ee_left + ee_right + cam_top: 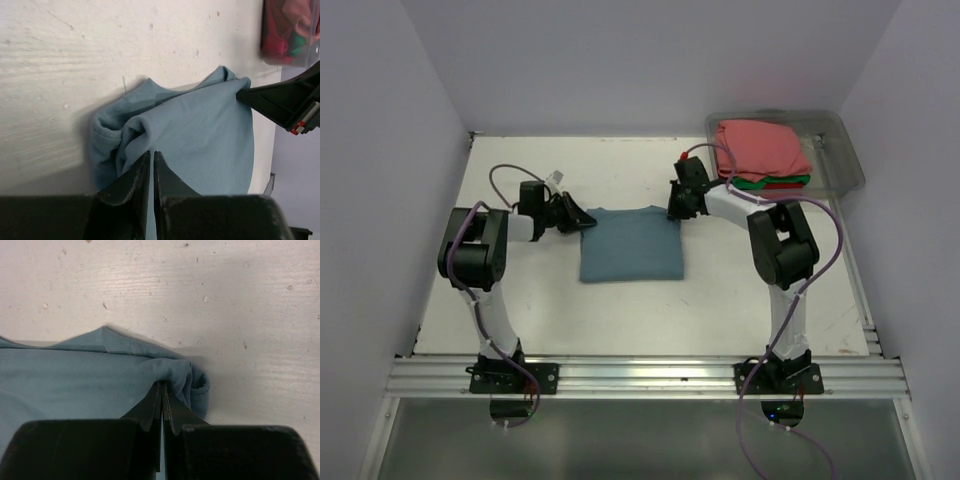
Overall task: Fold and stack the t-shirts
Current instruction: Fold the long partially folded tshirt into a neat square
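Observation:
A slate-blue t-shirt [630, 245] lies folded into a rectangle on the white table, between the two arms. My left gripper [582, 222] is at its far left corner, and in the left wrist view the jaws [151, 155] are pinched almost together on puckered blue cloth [210, 130]. My right gripper [672, 212] is at the far right corner, shut [162, 385] on a bunched fold of the same shirt [75, 380]. The right finger [280, 100] also shows in the left wrist view, touching the shirt's edge. A folded salmon-pink t-shirt [760, 148] tops a green one [775, 181] and a red one [790, 186].
The stack of folded shirts sits in a clear plastic bin [840, 150] at the back right corner of the table. White walls close in the table on three sides. An aluminium rail [640, 375] runs along the near edge and carries both arm bases.

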Robot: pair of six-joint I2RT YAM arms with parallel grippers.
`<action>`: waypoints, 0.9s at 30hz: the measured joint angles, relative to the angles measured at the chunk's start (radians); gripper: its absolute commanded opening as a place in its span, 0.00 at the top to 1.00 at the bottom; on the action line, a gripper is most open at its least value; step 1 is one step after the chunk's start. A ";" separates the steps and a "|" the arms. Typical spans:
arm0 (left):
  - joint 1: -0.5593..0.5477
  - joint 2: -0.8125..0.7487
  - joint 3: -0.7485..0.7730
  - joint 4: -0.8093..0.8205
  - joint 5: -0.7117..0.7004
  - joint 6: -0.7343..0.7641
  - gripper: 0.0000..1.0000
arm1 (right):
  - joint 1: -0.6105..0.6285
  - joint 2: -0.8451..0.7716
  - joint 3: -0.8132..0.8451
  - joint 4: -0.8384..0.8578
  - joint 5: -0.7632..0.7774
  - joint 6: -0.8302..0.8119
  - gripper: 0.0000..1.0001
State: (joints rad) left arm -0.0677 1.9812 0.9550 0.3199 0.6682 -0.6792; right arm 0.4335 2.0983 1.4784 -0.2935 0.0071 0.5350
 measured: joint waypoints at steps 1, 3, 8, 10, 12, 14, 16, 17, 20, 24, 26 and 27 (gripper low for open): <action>0.005 -0.005 0.000 -0.001 -0.004 0.000 0.89 | 0.000 -0.002 -0.003 0.005 -0.002 -0.003 1.00; 0.011 -0.021 0.000 -0.003 -0.018 0.000 0.87 | 0.000 -0.017 -0.021 0.021 -0.010 -0.016 1.00; 0.015 -0.121 0.015 -0.015 -0.023 -0.009 0.69 | -0.003 -0.109 -0.050 0.039 -0.037 -0.049 0.86; 0.008 -0.169 0.070 -0.078 -0.051 0.017 0.44 | -0.004 -0.162 -0.050 0.039 -0.049 -0.056 0.60; -0.002 -0.203 0.158 -0.200 -0.103 0.044 0.32 | -0.004 -0.225 -0.045 0.031 -0.053 -0.074 0.48; -0.022 -0.235 0.242 -0.322 -0.162 0.077 0.29 | -0.004 -0.290 -0.042 0.019 -0.052 -0.089 0.44; -0.037 -0.285 0.247 -0.406 -0.198 0.101 0.28 | -0.004 -0.352 -0.050 0.010 -0.049 -0.093 0.43; -0.043 -0.314 0.223 -0.439 -0.208 0.109 0.28 | -0.004 -0.384 -0.063 0.005 -0.045 -0.095 0.43; -0.051 -0.387 0.111 -0.519 -0.226 0.143 0.27 | -0.004 -0.477 -0.132 -0.015 -0.029 -0.097 0.43; -0.098 -0.414 -0.001 -0.577 -0.202 0.188 0.33 | -0.004 -0.581 -0.264 -0.043 -0.006 -0.098 0.51; -0.145 -0.416 -0.021 -0.563 -0.166 0.194 0.43 | -0.004 -0.612 -0.311 -0.056 0.002 -0.099 0.64; -0.178 -0.417 -0.024 -0.547 -0.147 0.195 0.58 | -0.004 -0.625 -0.332 -0.060 0.003 -0.102 0.71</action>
State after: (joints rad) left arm -0.2455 1.5639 0.9310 -0.2268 0.5213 -0.4843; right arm 0.4297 1.4731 1.1465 -0.3531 0.0101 0.4332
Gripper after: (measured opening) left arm 0.596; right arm 0.418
